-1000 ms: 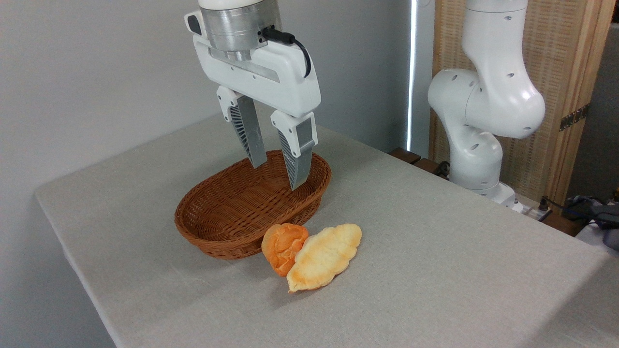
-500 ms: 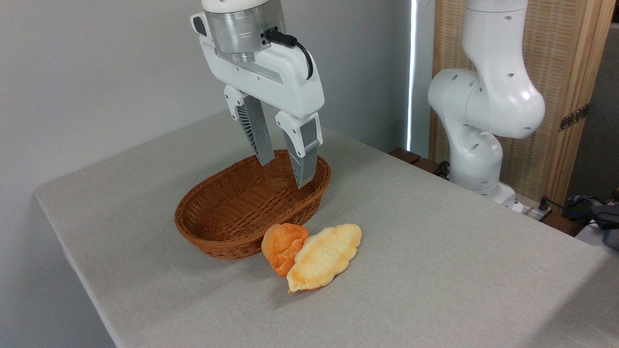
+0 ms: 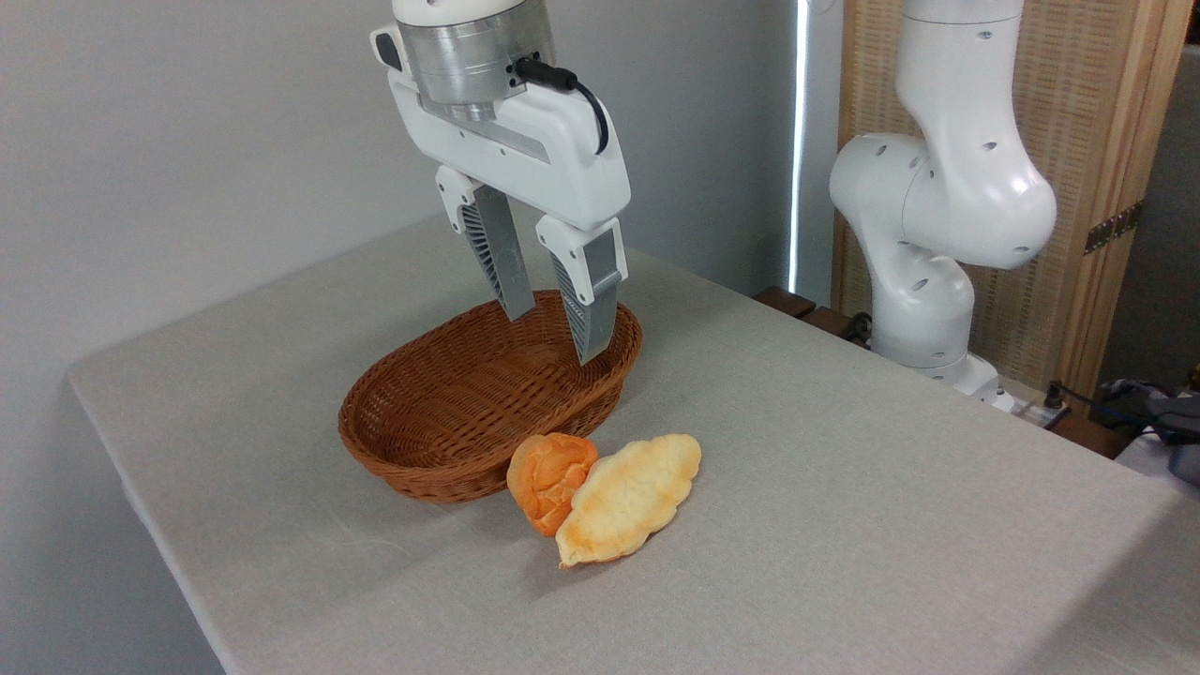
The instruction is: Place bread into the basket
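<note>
And there the gripper hung, well up over the far end of the basket, its two ribbed fingers spread apart with nothing between them, tips pointing down at the wicker. Empty-handed, jaws parted, clear daylight between the fingertips and the weave below.

The basket, oval and brown, sat toward the back-left part of the table, its long axis running diagonally from the near-left to the far-right, and nothing lay inside it. Down at its near rim, out on the grey cloth, the bread lay flat, pale yellow with browned patches and wavy lobed edges, not in the basket at all. It was stretched out along the same diagonal, roughly in the middle of the table, closer to the front edge than the basket was.

Tucked right between bread and basket was the orange bun, round and knotted, pressed up against the bread's left end and leaning on the basket's outer wall.

Over by the table's far-right edge stood the arm, white and bulky, its base just off the tabletop before a wooden screen.
</note>
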Available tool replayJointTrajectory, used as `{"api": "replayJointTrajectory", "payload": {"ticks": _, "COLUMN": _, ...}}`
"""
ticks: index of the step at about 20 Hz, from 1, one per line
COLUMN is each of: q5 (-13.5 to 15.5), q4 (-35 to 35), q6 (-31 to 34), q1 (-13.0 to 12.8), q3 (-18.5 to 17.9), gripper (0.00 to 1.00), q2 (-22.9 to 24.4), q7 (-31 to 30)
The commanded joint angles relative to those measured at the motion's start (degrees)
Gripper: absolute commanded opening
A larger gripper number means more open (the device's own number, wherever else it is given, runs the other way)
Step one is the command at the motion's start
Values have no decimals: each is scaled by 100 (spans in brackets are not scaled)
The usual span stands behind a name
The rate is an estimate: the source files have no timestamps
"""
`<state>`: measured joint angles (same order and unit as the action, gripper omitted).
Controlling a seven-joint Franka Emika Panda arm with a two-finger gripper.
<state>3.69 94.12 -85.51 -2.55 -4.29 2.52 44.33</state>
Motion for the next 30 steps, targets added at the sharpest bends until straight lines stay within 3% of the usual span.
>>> {"api": "replayJointTrajectory", "payload": {"ticks": 1, "q5": 115, "q4": -16, "q6": 184, "q1": -44, "q3": -81, "gripper": 100, "q2": 47, "q7": 119}}
{"api": "replayJointTrajectory", "payload": {"ticks": 6, "q5": 115, "q4": 342, "q6": -44, "q1": -87, "q3": -20, "gripper": 100, "q2": 204, "q7": 111}}
{"api": "replayJointTrajectory", "payload": {"ticks": 11, "q5": 115, "q4": 1563, "q6": -949, "q1": -114, "q3": -28, "gripper": 100, "q2": 661, "q7": 111}}
{"api": "replayJointTrajectory", "payload": {"ticks": 14, "q5": 10, "q4": 1934, "q6": -1107, "q1": -175, "q3": -28, "gripper": 100, "q2": 697, "q7": 111}}
{"api": "replayJointTrajectory", "payload": {"ticks": 24, "q5": -834, "q4": 2848, "q6": -1898, "q1": -290, "q3": -20, "gripper": 100, "q2": 689, "q7": 119}}
{"api": "replayJointTrajectory", "payload": {"ticks": 30, "q5": -878, "q4": 2928, "q6": -1978, "q1": -369, "q3": -20, "gripper": 100, "q2": 548, "q7": 111}}
